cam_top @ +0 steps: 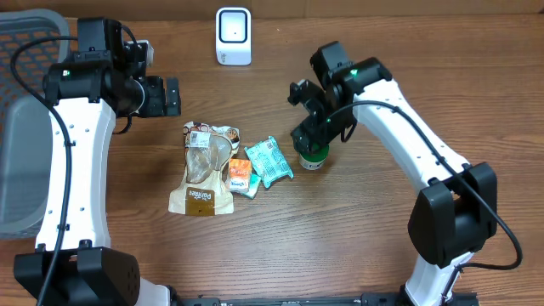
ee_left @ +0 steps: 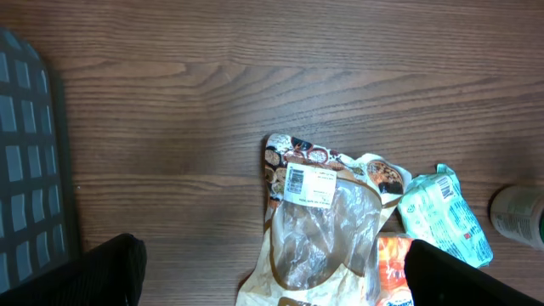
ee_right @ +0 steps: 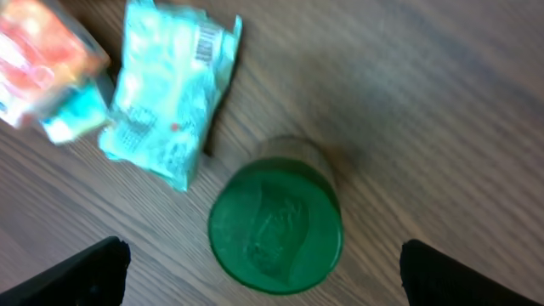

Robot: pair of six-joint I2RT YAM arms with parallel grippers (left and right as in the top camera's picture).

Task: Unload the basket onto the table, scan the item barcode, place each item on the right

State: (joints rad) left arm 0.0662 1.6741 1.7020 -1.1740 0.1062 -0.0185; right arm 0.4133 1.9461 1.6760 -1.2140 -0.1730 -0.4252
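Several items lie mid-table: a beige and clear pouch (cam_top: 204,170) with a barcode label (ee_left: 308,183), an orange packet (cam_top: 240,177), a teal packet (cam_top: 269,161) and a green-lidded can (cam_top: 313,157). The white scanner (cam_top: 233,36) stands at the far edge. My right gripper (cam_top: 311,129) hangs open directly over the can; in the right wrist view the green lid (ee_right: 275,227) sits between the wide-spread fingers (ee_right: 85,272), untouched. My left gripper (cam_top: 163,96) is open above bare wood, up and left of the pouch (ee_left: 323,221).
A grey mesh basket (cam_top: 21,127) fills the left side of the table, its wall showing in the left wrist view as the basket (ee_left: 25,170). The teal packet (ee_right: 170,93) and orange packet (ee_right: 42,51) lie just left of the can.
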